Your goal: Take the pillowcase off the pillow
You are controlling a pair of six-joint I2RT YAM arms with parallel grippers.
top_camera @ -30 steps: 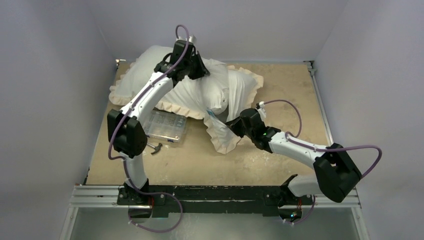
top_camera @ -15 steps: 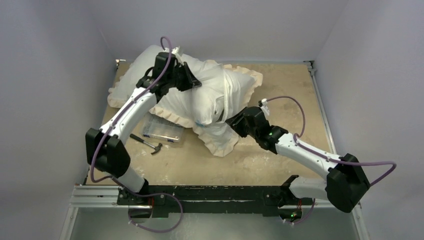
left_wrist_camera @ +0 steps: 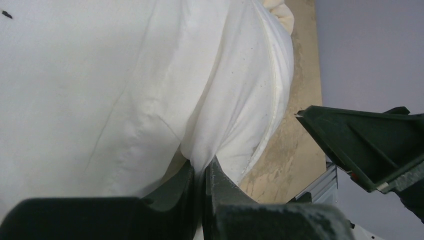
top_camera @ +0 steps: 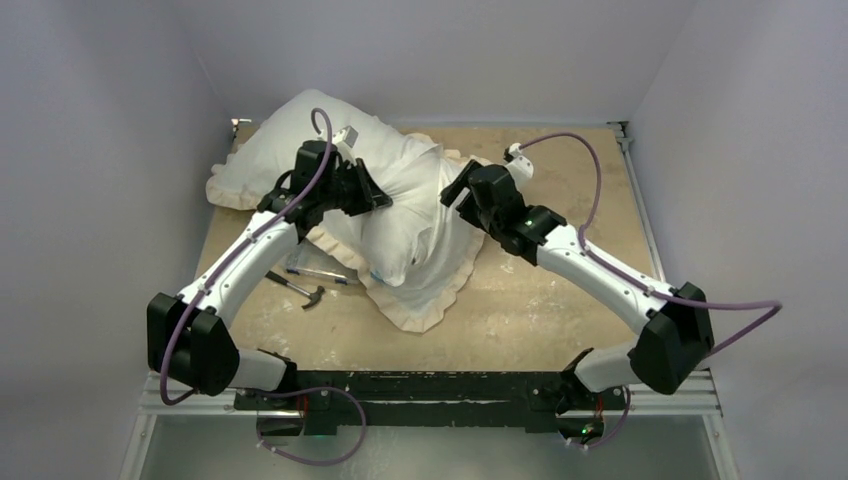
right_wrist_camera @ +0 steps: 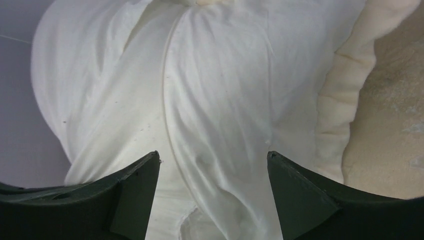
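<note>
- Pinching a fold of white fabric, the left gripper [left_wrist_camera: 202, 169] has its jaws clenched on the pillowcase [top_camera: 425, 305], over the middle of the bundle.
- The right gripper [right_wrist_camera: 214, 156] hovers at the bundle's right side, jaws spread wide and holding nothing, with white folds and the cream frill [right_wrist_camera: 345, 95] just ahead of it.
- The pillow [top_camera: 392, 252] lies plump across the far-left part of the table [top_camera: 560, 290], wrapped in the cover. A small blue tag [top_camera: 373, 276] shows at its near corner.
- Where white cover ends and white pillow begins cannot be told.
- A clear plastic box [top_camera: 318, 263] and a hammer [top_camera: 298, 289] lie just beside the bundle's near-left edge.
</note>
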